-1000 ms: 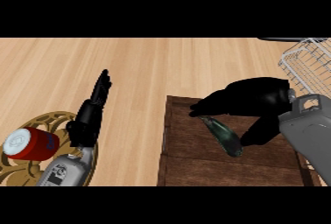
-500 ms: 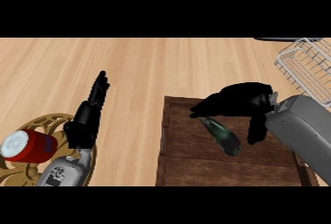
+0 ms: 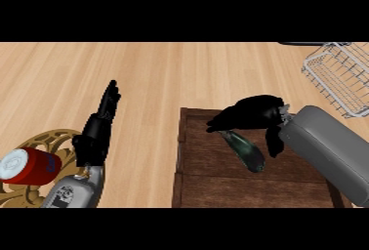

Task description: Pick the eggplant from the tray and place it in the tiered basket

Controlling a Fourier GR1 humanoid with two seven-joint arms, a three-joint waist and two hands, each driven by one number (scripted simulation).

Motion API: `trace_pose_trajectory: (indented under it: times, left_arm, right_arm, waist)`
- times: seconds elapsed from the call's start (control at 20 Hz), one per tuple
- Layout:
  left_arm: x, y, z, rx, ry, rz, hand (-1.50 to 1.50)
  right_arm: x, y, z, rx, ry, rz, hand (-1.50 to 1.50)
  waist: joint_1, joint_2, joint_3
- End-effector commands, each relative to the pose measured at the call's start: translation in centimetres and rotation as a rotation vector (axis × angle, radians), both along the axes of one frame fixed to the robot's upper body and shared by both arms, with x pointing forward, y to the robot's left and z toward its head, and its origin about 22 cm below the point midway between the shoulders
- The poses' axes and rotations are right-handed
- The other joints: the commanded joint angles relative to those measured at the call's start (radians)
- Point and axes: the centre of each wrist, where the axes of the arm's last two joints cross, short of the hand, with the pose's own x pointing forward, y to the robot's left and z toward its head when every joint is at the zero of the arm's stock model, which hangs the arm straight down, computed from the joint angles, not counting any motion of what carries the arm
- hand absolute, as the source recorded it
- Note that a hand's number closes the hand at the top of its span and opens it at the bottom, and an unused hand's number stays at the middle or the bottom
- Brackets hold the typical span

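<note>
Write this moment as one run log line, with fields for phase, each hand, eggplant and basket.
phase: grasping | right hand: curled over eggplant | eggplant: on tray | left hand: open, resting | tiered basket: upper right

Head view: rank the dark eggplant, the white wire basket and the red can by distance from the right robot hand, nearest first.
1. The dark glossy eggplant, directly under the right robot hand, on the brown wooden tray.
2. The white wire tiered basket, at the upper right.
3. The red cylindrical can, far left, on the gold openwork trivet.
</note>
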Motion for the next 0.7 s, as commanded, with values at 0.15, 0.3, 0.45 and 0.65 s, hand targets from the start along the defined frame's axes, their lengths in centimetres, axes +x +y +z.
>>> trace_pose_trajectory:
  times: [0.15,0.3,0.45,0.65]
  left_arm:
    - [0.8,0.3,-0.2,0.003,0.013,0.013,0.0]
    - [-0.4,-0.6,-0.9,-0.021,0.0,-0.011,0.0]
    - [-1.2,-0.2,0.7,-0.005,-0.006,-0.003,0.0]
    - [-0.3,-1.3,-0.4,0.001,-0.009,0.015,0.0]
  right_arm:
    - [-0.4,-0.8,-2.7,0.003,0.116,0.078,-1.5]
    - [0.7,0.3,-3.1,-0.003,0.124,0.079,-1.5]
    - [1.3,0.0,-3.9,-0.001,0.137,0.074,-1.5]
    - [1.0,0.3,-4.8,0.031,0.151,0.058,-1.5]
  waist:
    - [-0.022,-0.005,-0.001]
    - [-0.012,-0.004,-0.001]
    - [-0.003,-0.004,0.0]
    - [-0.014,-0.003,-0.001]
